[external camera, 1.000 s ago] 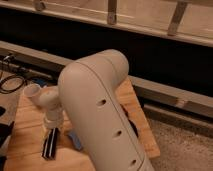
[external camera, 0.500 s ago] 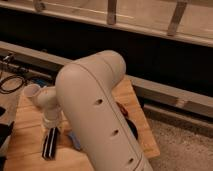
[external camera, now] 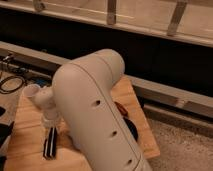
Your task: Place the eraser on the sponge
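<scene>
The arm's (external camera: 95,115) thick white link filled the foreground and covered much of the wooden table (external camera: 27,135). Left of it, the eraser (external camera: 49,142) lay on the table near the front edge, its stripes running away from the camera. The gripper (external camera: 50,125) pointed down right at the eraser's far end; whether it gripped the eraser or stood spread could not be told. The sponge could not be made out, since the arm hid the table just right of the eraser. A dark round dish (external camera: 132,129) peeked out on the arm's right. Further back, black cables (external camera: 12,83) lay by the table's left corner, before a long grey ledge (external camera: 165,92).
</scene>
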Tool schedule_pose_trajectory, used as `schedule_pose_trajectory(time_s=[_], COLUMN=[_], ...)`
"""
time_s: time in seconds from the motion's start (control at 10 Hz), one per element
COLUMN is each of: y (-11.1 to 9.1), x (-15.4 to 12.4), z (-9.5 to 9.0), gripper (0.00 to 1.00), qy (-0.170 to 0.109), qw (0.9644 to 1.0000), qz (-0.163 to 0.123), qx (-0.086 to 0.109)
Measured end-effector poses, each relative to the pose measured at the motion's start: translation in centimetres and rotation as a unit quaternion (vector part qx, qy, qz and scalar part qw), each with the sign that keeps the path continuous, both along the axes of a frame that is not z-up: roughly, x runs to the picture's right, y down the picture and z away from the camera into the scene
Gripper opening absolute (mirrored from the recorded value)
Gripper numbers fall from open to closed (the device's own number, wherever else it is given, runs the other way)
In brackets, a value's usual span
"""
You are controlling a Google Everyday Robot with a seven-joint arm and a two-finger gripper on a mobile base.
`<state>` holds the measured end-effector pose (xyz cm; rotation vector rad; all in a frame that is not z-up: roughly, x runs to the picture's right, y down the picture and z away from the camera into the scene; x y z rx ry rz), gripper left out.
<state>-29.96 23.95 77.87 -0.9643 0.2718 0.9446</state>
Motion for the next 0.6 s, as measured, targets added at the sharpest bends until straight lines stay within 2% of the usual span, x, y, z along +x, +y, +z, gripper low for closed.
schedule_pose_trajectory(time_s=[0.2,0.3,0.4,0.6], y=[-0.62,-0.61,-0.63,-0.79], x=[0.13,0.09,-0.14,0.0], z=[-0.49,-0.46,-0.65,-0.7], gripper=[0.09,0.03,0.0,0.0], qy=[0.008,0.01,0.008,0.008], qw=[0.9999,0.9998,0.9998,0.9997], qz=[-0.006,-0.008,-0.011,-0.011], qx=[0.01,0.013,0.017,0.021])
